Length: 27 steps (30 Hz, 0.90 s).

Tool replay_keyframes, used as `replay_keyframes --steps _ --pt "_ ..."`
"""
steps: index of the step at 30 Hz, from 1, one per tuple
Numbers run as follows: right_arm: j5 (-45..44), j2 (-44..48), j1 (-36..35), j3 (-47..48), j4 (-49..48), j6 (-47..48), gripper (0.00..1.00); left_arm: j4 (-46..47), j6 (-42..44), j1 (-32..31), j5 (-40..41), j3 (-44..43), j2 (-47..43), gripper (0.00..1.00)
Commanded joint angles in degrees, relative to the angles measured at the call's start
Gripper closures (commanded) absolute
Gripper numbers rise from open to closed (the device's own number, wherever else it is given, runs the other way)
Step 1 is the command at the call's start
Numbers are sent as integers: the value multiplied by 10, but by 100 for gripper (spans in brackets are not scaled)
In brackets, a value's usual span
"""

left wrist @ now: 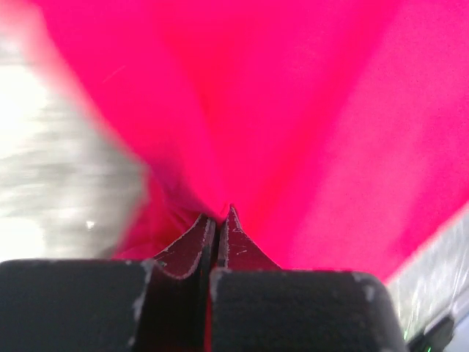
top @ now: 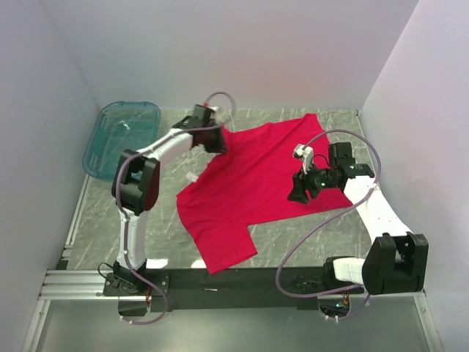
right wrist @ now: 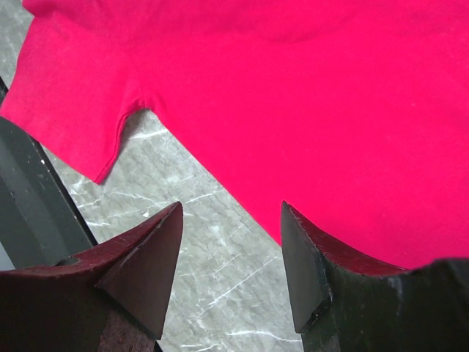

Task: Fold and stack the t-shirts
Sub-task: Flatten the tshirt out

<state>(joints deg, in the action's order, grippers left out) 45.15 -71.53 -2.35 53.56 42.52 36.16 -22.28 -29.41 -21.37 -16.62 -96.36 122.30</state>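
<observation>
The left hand (left wrist: pixel 220 216) has its fingers pressed together on a pinch of red cloth, which fans away from the tips. In the overhead view this grip sits at the far left corner of the t-shirt (top: pixel 256 183). The right hand (right wrist: pixel 231 209) is spread wide with nothing between its fingers. It hangs over the garment's near edge, with bare worktop (top: pixel 293 242) showing beneath the gap and a short sleeve (right wrist: pixel 73 110) lying flat just beyond.

The t-shirt lies spread out and skewed across the middle of the worktop, mostly in a single layer, with no clean fold visible. The teal tub (top: pixel 94 150) stands at the far left, apart from the cloth, and holds nothing red.

I judge the task to be at its start. One corner is gripped, the other side is not yet taken, and every fold and the stacking remain to be done. Only one shirt is in view.
</observation>
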Motion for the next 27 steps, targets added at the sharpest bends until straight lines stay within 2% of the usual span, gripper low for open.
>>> replay_keyframes --steps 1,2,3,5,6,9,10,12,13,15,17,21,23,27 --pt "13 -3 5 8 12 11 37 -12 39 -99 1 -27 -43 100" --pt "13 -2 6 7 11 13 38 -26 43 -118 6 -23 -34 99" --pt "13 -1 7 6 11 12 38 -35 49 -156 9 -22 -29 80" --pt "13 -2 9 6 12 13 38 -57 76 -194 46 -13 -22 54" --pt "13 -3 9 5 11 14 38 -67 85 -232 134 -7 -27 41" --pt "15 -11 10 8 17 16 38 -24 74 -256 308 58 -100 29" --pt "15 -15 11 8 19 16 38 -8 55 -250 327 100 -150 26" --pt "15 -19 11 10 20 18 38 45 44 -222 314 142 -195 23" --pt "14 -22 11 12 21 17 38 57 36 -209 298 176 -212 22" --pt "16 -23 11 12 22 18 38 59 25 -169 245 189 -224 23" --pt "15 -24 10 14 23 17 38 47 -4 -123 213 185 -195 26" --pt "14 -20 11 12 22 15 38 65 -70 -58 135 183 -139 40" --pt "13 -19 10 10 20 15 38 97 -110 -32 61 184 -111 44" --pt "13 -24 12 9 22 18 38 124 -158 -15 6 167 -75 45"
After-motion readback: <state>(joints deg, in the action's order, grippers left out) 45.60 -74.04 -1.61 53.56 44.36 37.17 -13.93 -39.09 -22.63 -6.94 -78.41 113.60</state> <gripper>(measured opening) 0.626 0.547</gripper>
